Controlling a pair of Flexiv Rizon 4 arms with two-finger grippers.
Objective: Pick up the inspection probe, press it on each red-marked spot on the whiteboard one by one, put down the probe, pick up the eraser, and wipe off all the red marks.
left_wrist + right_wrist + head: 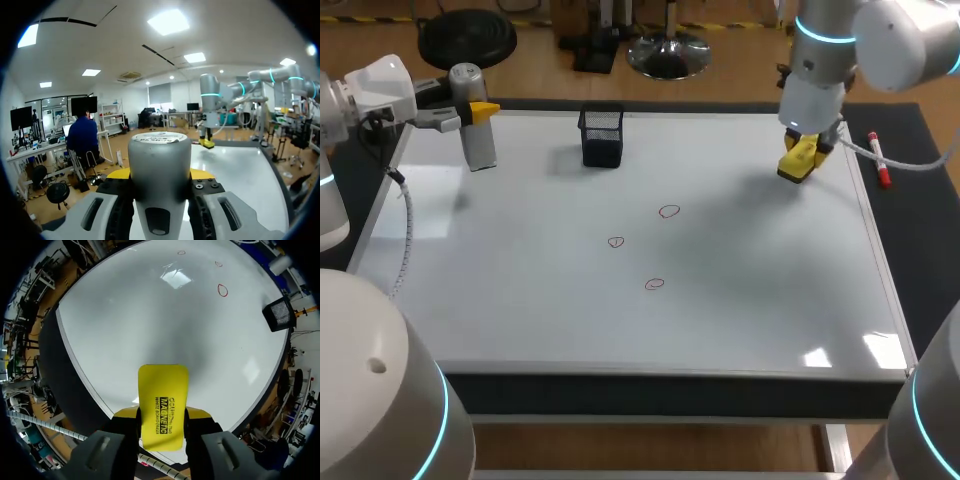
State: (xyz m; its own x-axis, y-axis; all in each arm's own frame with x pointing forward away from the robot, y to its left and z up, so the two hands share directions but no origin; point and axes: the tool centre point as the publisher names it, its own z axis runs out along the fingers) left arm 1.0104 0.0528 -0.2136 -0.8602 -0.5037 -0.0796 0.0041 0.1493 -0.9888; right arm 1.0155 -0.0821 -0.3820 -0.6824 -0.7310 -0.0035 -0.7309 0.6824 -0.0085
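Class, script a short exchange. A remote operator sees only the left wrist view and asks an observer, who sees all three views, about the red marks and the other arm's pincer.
Operator: I see only the silver cylindrical probe between my left pincer fingers. Are there red marks on the board?
Observer: Yes. The head view shows three red circles near the middle of the white whiteboard, not wiped off.
Operator: What is the right pincer holding?
Observer: A flat yellow eraser, gripped from both sides, near the board's far right corner.

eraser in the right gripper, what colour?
Yellow, with black print on its face. The eraser shows best in the right wrist view.
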